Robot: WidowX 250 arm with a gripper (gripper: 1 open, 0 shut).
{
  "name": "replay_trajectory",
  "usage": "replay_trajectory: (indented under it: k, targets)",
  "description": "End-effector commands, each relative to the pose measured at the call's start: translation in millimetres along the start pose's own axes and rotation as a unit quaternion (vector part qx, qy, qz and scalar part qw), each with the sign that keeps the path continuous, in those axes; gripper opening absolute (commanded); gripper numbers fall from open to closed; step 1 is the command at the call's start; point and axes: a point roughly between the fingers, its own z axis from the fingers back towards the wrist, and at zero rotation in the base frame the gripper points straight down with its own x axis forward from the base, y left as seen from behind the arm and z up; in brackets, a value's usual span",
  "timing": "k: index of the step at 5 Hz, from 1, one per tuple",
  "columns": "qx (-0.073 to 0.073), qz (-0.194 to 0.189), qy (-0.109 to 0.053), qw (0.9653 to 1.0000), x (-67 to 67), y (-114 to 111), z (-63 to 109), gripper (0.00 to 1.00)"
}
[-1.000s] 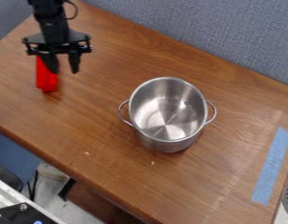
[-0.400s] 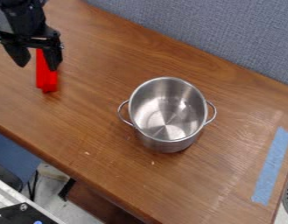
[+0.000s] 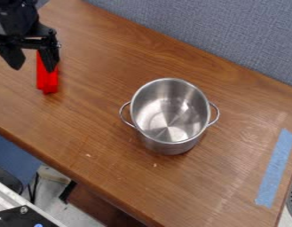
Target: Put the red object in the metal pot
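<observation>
Jaws spread wide, the gripper (image 3: 32, 60) looms by the red block (image 3: 47, 74), and coming down off-centre could knock it over

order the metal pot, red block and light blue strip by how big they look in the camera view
1. metal pot
2. light blue strip
3. red block, partly hidden by the tool, smallest in its visible part
</observation>
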Motion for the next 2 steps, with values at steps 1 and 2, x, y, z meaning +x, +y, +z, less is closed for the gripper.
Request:
replay_trajectory:
  k: [1, 2]
  targets:
    - [-0.001, 0.02, -0.034, 0.9992, 3.0, 3.6, 7.3, 1.0]
    - [-0.005, 0.104, -0.047, 0.9935, -11.2, 2.9, -16.5, 1.0]
